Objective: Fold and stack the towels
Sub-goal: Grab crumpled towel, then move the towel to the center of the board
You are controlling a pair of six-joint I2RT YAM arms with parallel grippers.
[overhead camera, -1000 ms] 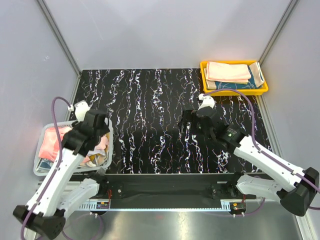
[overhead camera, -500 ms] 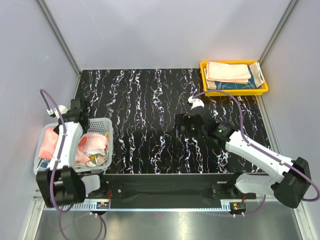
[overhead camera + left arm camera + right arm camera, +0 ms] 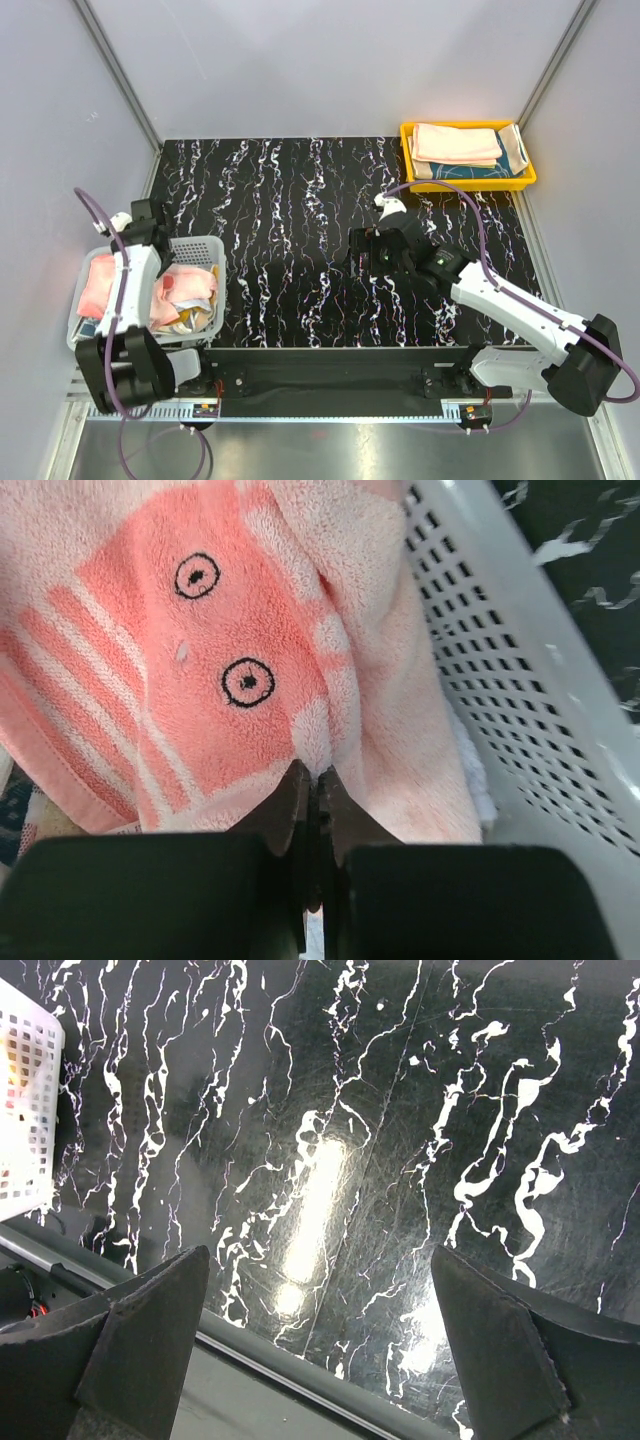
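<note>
The black, white-veined marble-look table (image 3: 290,220) lies bare across its middle, so no towel is spread out for folding at this moment.

At its left edge sits the white perforated plastic basket (image 3: 197,242), holding a jumble of loose, unfolded towels (image 3: 188,295). At the far right corner, well apart from it, the yellow plastic tray (image 3: 470,183) carries the finished work. A folded pale pink towel (image 3: 455,143) lies on top of a navy, white-patterned towel (image 3: 470,170), with a beige cloth (image 3: 515,145) tucked against the tray's right wall. By the look of it the job is partly done: a few towels are stacked and several are left in the basket.

The salmon-pink terry towel with white stripes and small black ring marks (image 3: 200,630) lies against the basket's inner wall. The left gripper (image 3: 312,785) reaches down into the basket, its jaws pinched together on a fold at that towel's lower edge. The likely next step is to lift it out onto the table.

The right gripper (image 3: 315,1260) hangs over bare table near the middle with its jaws spread wide and nothing between them.
</note>
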